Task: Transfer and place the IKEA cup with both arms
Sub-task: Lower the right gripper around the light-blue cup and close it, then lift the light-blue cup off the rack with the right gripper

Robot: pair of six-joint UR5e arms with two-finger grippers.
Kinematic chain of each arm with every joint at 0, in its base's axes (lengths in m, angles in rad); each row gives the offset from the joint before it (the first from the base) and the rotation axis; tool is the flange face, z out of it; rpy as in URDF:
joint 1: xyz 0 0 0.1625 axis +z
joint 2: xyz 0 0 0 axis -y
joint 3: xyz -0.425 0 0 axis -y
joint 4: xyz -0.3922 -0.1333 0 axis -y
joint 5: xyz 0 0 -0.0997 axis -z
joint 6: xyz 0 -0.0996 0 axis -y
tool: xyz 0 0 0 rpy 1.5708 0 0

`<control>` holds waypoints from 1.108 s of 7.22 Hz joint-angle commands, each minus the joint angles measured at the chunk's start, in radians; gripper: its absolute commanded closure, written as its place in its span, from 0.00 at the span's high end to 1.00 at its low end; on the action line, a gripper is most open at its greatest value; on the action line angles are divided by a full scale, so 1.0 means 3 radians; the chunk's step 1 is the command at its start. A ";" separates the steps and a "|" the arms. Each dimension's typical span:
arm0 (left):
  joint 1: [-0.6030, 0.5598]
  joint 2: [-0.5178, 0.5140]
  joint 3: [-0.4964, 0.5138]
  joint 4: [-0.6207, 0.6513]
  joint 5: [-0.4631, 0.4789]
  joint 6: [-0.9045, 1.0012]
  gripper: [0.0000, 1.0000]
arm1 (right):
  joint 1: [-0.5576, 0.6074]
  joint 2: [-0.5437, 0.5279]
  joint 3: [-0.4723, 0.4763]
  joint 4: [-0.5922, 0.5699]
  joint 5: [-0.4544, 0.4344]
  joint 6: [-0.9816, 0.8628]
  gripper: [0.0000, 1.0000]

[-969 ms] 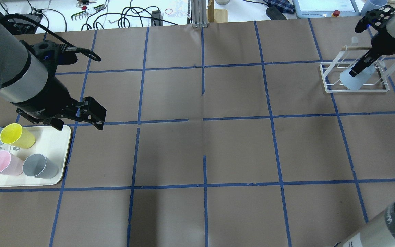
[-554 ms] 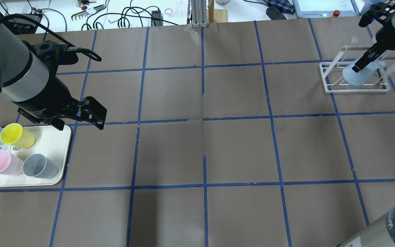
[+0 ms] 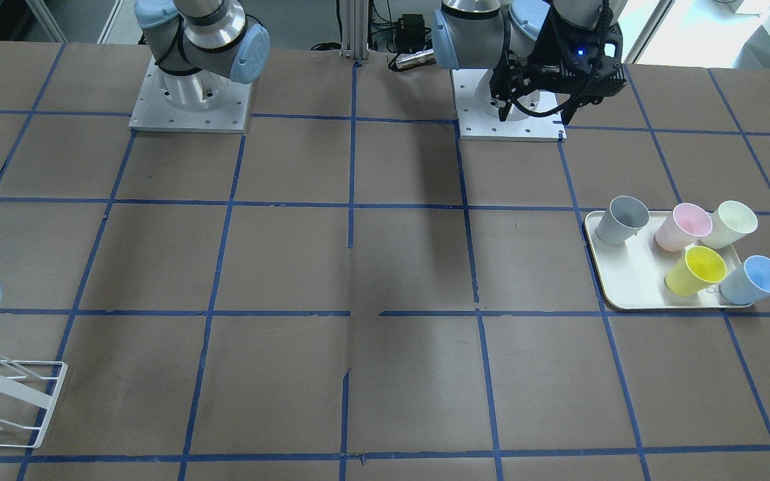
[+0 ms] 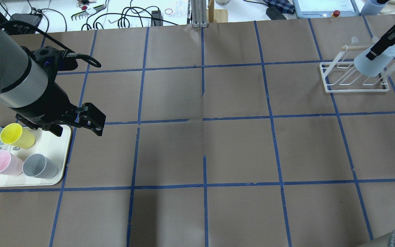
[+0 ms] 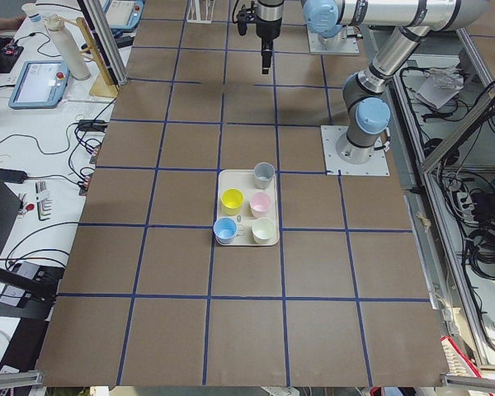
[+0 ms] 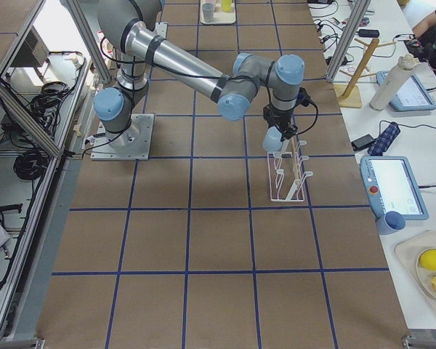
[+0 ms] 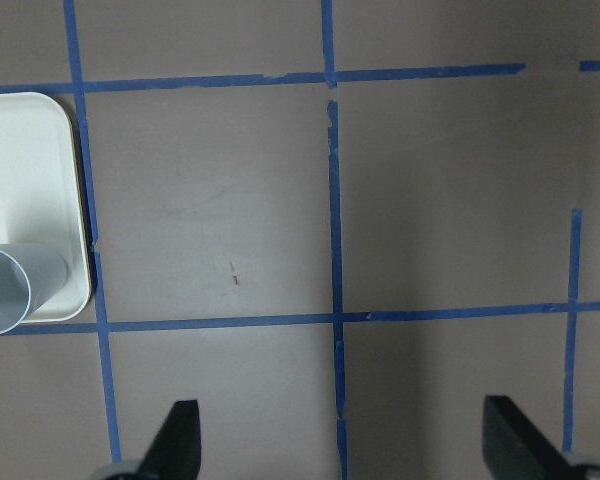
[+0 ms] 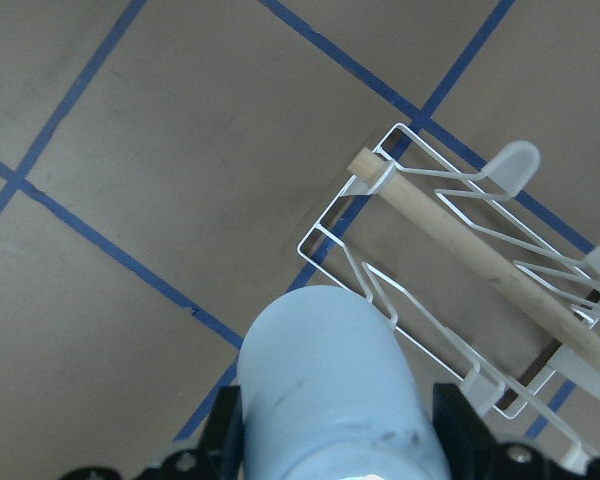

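Pale blue cup (image 4: 372, 65) is hanging pinched in the right pincer (image 4: 376, 52) above the rack (image 4: 334, 90); a misaligned release could topple it.

Matt plastic IKEA cup (image 8: 330, 390) — wire rack (image 8: 460, 245)

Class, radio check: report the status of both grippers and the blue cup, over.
Left gripper open, empty, beside tray. Right gripper shut on IKEA cup, above rack. Nothing in the way.

The bench (image 4: 238, 147) is covered in brown paper crossed by a grid of blue tape (image 4: 202, 67). Along its 12 o'clock edge runs a white worktop (image 4: 60, 24). Black cables (image 4: 132, 15) lie at 11 o'clock, a screened pendant (image 4: 324, 7) at 1 o'clock, and an aluminium post (image 4: 197, 12) between them. The light is even and the shadows are soft.
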 commanded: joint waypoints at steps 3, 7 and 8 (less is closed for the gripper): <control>0.0015 -0.0015 -0.0046 0.0038 0.0022 0.0026 1.00 | 0.0174 -0.0235 0.0013 0.1347 0.0907 0.0540 0.34; 0.0163 -0.0239 0.0337 0.0063 -0.0574 0.0011 0.98 | 0.0220 -0.0184 0.0110 0.2618 0.2303 0.0908 0.34; 0.0168 -0.0281 0.0399 0.0058 -0.0915 -0.0005 0.99 | 0.0236 -0.0204 0.0110 0.2726 0.2412 0.0980 0.34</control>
